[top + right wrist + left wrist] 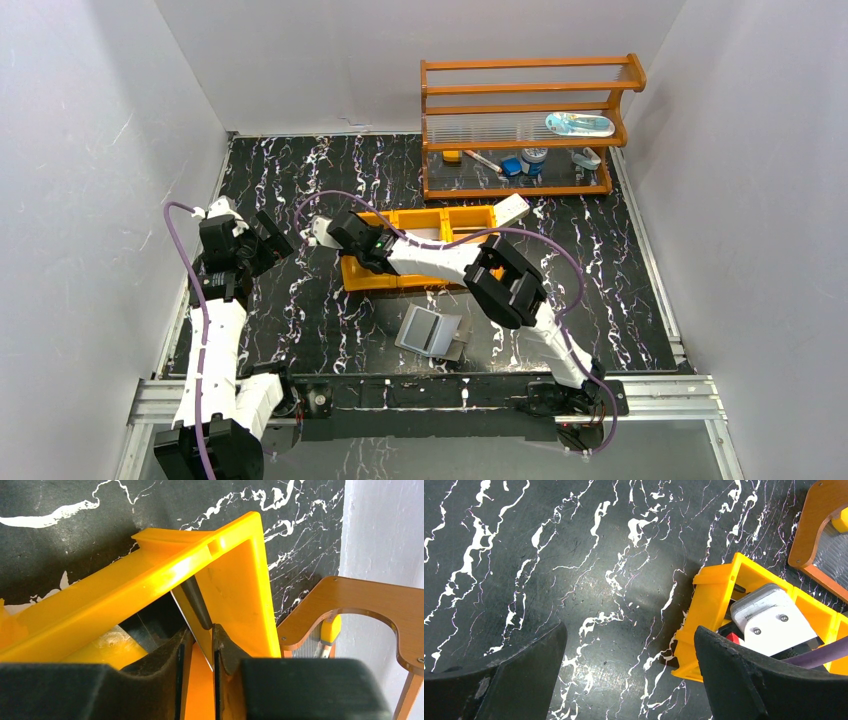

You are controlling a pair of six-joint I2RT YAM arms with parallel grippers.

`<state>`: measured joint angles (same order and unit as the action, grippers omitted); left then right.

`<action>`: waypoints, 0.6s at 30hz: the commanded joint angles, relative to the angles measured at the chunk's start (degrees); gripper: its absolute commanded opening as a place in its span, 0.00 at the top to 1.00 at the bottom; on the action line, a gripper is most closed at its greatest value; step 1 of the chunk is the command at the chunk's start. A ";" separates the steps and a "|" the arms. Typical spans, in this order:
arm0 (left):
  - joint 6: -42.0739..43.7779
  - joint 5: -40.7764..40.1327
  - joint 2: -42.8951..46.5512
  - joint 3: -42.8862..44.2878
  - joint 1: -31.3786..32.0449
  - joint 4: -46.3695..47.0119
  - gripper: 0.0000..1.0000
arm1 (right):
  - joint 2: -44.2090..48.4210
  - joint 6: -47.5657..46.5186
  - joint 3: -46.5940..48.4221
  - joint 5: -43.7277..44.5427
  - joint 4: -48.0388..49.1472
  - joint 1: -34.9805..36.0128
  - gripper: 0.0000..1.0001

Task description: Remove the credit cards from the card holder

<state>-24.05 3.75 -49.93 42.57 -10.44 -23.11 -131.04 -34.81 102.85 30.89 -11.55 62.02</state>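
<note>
Black, white-veined tabletop [300,310] w/ plain white walls on three sides. Orange tray [432,213] sits mid-tabletop and is the ref for everything else. Right arm reaches across it and hides most of its middle and left compartments in the top view.

Right gripper [200,636] is down in the tray's left-end compartment, by the corner. Its jaws are narrow, w/ a dark card [196,611] on edge btwn them, far end reaching toward the tray's corner wall. Card face is glossy and mirrors the tray, so exact colour is hard to call. Near part of the card is cut off behind the fingers. Can't tell whether the pads press it or only flank it.

Left gripper [630,630] hovers over bare tabletop left of the tray, jaws wide, nothing btwn them. Its camera shows only the tray's left end, and the right arm's white wrist housing [774,617] covers that compartment's inside.

Card holder [428,330] lies open on the tabletop on the near side of the tray, apart from it, pale inner face up. Pockets are too small to read. What looks like a brownish card [458,351] pokes out at the holder's near right corner; under it or just touching, unclear.

White box [512,208] is at the tray's far right corner. Wooden rack [520,130] stands beyond the tray, small contents blurred.
</note>
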 commanded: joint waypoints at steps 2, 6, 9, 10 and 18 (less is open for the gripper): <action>0.04 0.55 0.20 -0.34 -0.59 0.26 0.02 | 1.78 1.72 1.86 -2.35 0.22 0.30 0.69; 0.05 0.65 0.10 -0.42 -0.55 0.24 0.02 | 3.33 3.55 1.14 -4.13 -0.58 0.30 0.60; 0.06 0.72 -0.08 -0.47 -0.55 0.18 0.02 | 4.36 4.14 1.06 -4.52 -1.13 0.21 0.59; 0.14 0.80 -0.11 -0.42 -0.55 0.17 0.02 | 4.77 4.29 0.96 -4.90 -1.33 0.21 0.60; 0.59 1.45 -0.95 -0.36 -0.55 0.04 0.02 | 8.16 6.87 -0.94 -7.70 -2.31 -0.23 0.61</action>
<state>-24.03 4.08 -50.78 42.57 -10.44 -23.11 -128.22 -30.57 102.28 24.88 -13.82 61.98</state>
